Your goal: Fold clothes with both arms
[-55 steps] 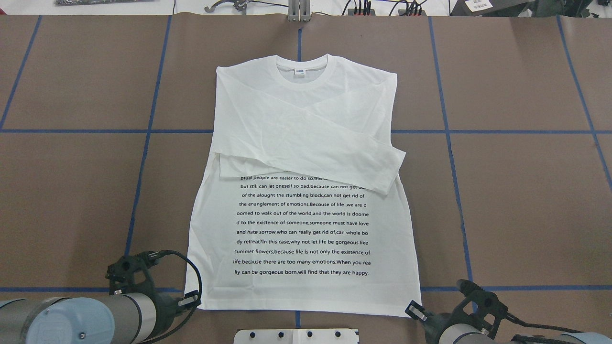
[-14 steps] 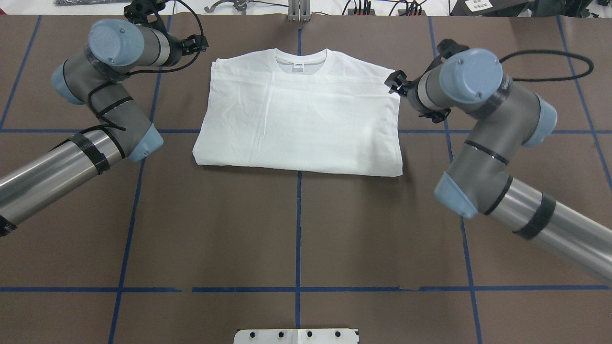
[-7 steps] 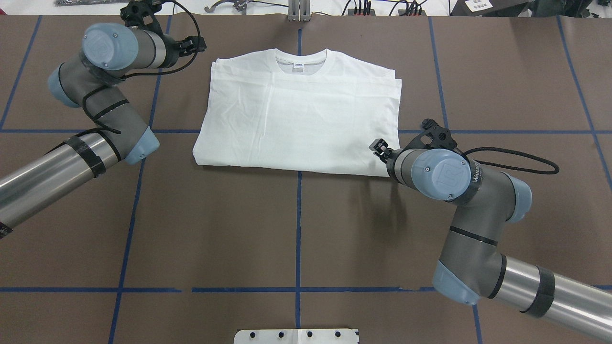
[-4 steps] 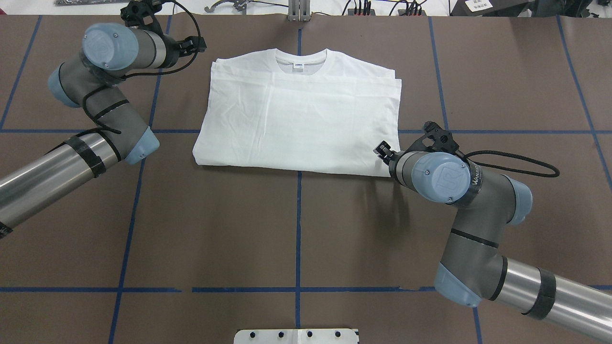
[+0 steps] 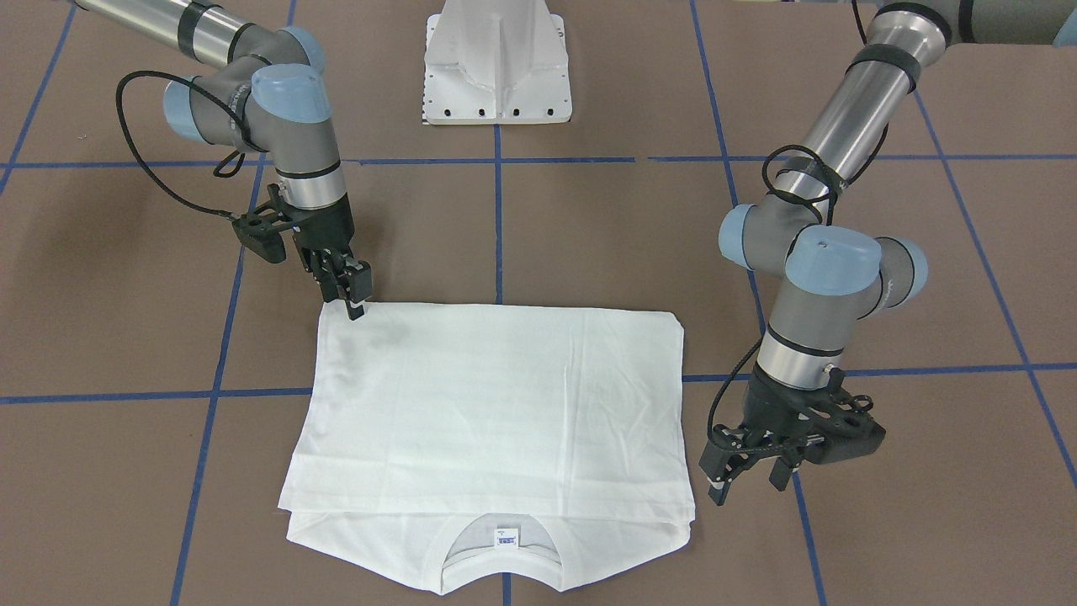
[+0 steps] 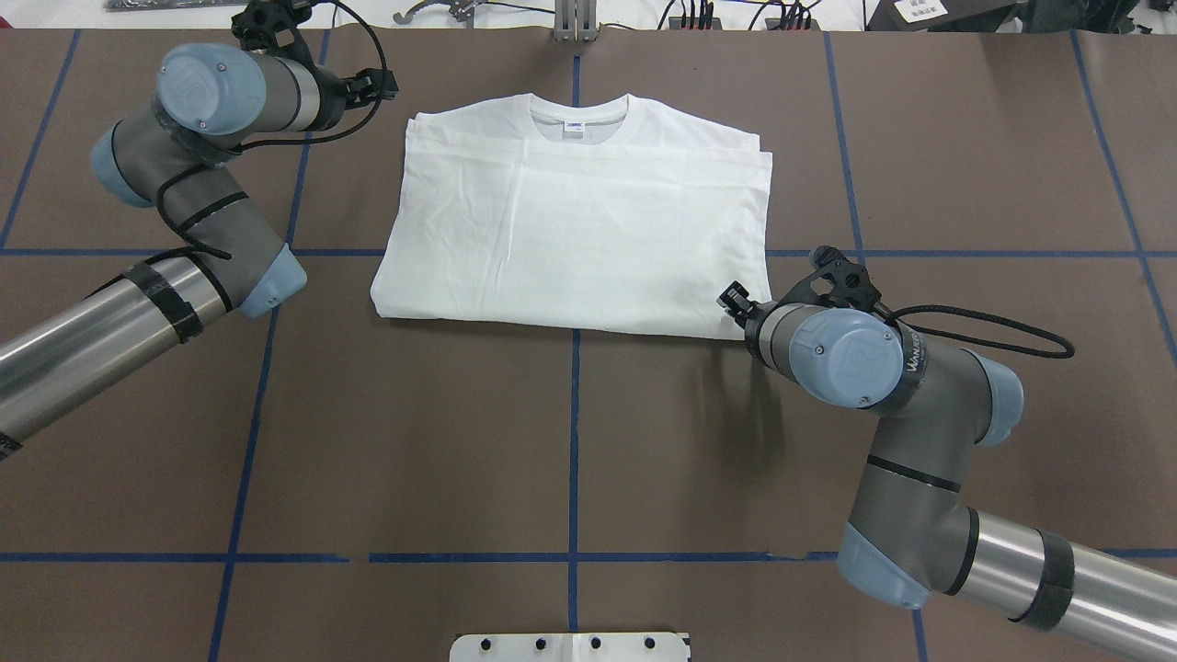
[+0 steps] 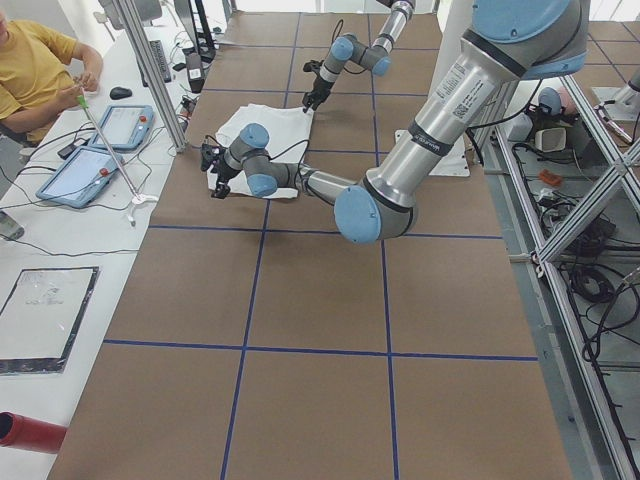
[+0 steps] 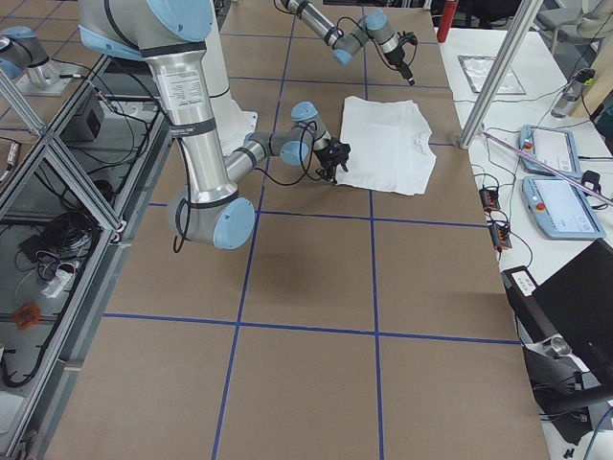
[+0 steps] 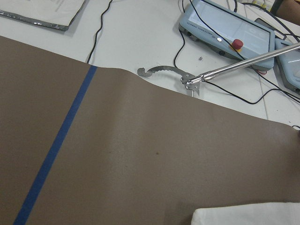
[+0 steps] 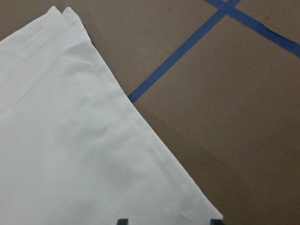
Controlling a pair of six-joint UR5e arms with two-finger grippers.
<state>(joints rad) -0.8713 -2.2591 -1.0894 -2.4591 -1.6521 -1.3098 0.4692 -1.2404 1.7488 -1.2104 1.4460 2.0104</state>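
A brown-covered table (image 6: 414,441), crossed by blue tape lines (image 6: 572,441), carries a folded white T-shirt (image 6: 579,221). It lies flat, well apart from the white pedestal base (image 6: 570,646), with its collar on the side away from that base.

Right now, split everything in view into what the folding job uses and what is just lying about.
Belongs to the job:
white T-shirt, folded over, collar showing
right pincer, open at a corner of the shirt
left pincer, open beside the shirt

Just lying about:
white pedestal base
control tablet
metal rod
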